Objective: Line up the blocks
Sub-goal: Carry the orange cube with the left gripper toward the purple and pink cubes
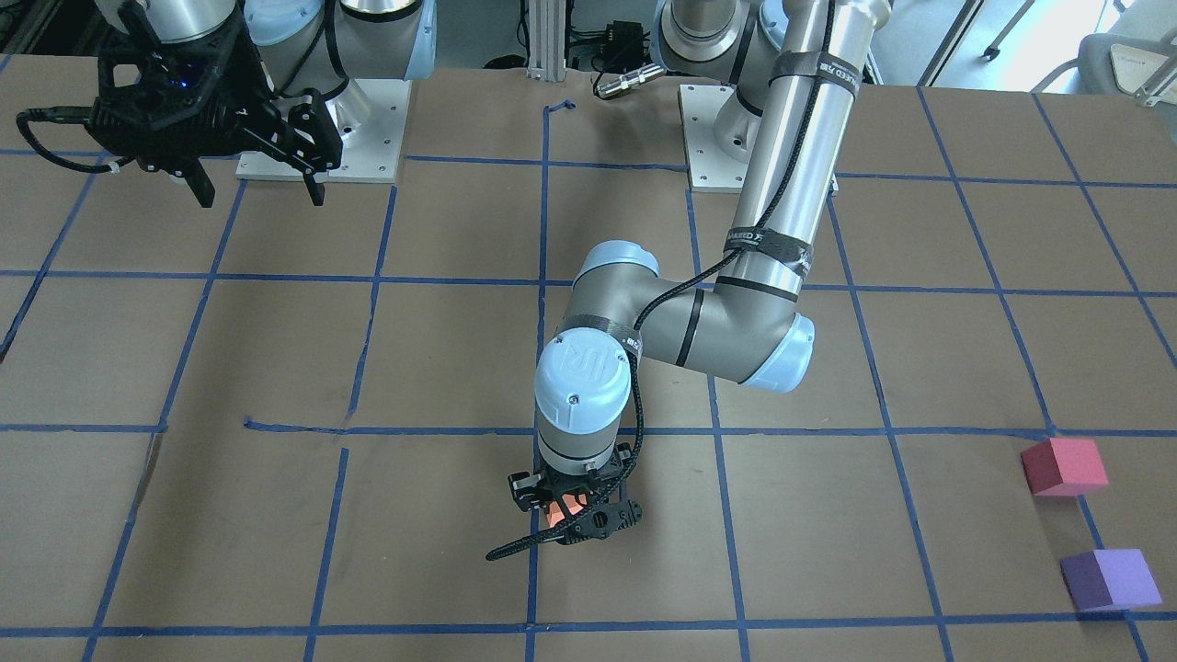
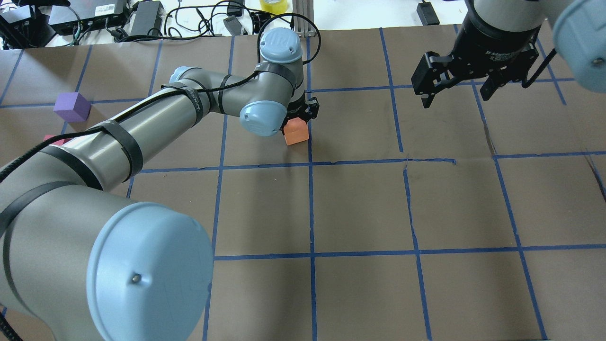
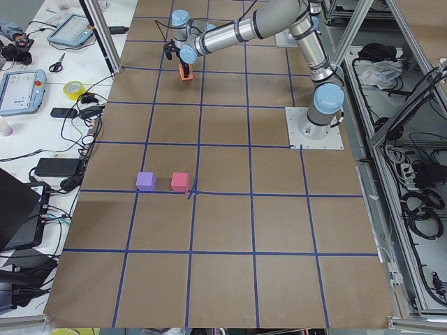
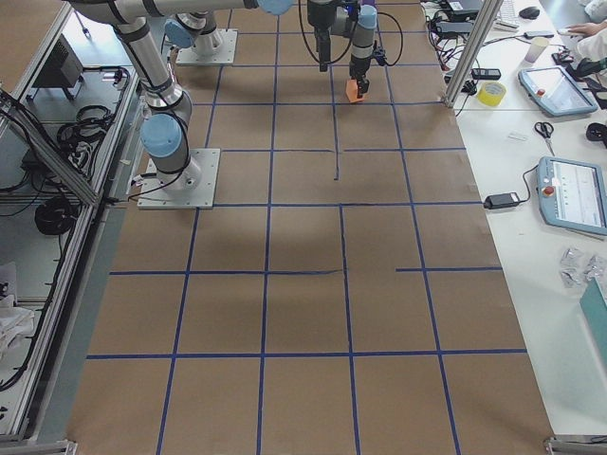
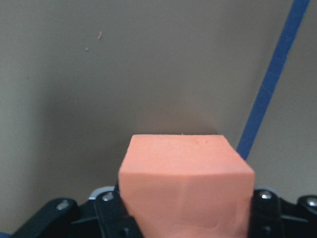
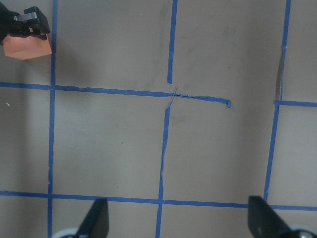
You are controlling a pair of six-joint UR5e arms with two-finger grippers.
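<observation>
My left gripper (image 1: 575, 512) is shut on the orange block (image 1: 563, 511), low over the table near a blue tape line at the far middle. The block also shows in the overhead view (image 2: 296, 132) and fills the left wrist view (image 5: 185, 183) between the black fingers (image 5: 106, 210). I cannot tell if it touches the table. The pinkish-red block (image 1: 1064, 466) and the purple block (image 1: 1110, 579) sit side by side far out on my left. In the overhead view the purple block (image 2: 72, 107) is clear and the pinkish-red block (image 2: 53, 140) is mostly hidden by my arm. My right gripper (image 2: 457, 92) is open, empty and raised.
Brown paper with a blue tape grid (image 2: 312, 163) covers the table. Both arm bases stand on white plates (image 1: 322, 129) at the robot's edge. Cables and devices (image 2: 142, 14) lie beyond the far edge. The right wrist view shows bare paper below the open fingers (image 6: 96, 218).
</observation>
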